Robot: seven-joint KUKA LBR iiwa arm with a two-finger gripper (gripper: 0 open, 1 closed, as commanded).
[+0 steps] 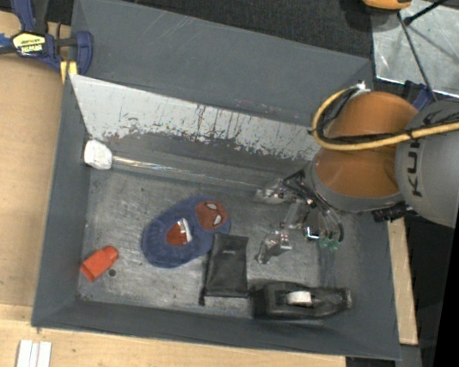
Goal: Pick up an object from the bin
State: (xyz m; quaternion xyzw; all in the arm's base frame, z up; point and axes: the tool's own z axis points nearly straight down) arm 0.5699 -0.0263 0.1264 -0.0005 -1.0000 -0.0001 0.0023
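My gripper [274,222] hangs at the right of the bin, over bare floor near the back wall. It is open, with one metal fingertip [269,194] toward the back and the other [272,246] toward the front, and nothing between them. A black flat rectangular block [227,267] lies just left of and in front of the front fingertip. A black tape dispenser [301,302] with a white roll lies in front of the gripper, along the front wall. A blue cloth cap [169,240] with red patches lies further left, at mid-bin.
An orange block [98,263] sits in the front left corner. A white crumpled lump [98,155] rests in the back left corner. The arm with its orange cover reaches in over the right rim.
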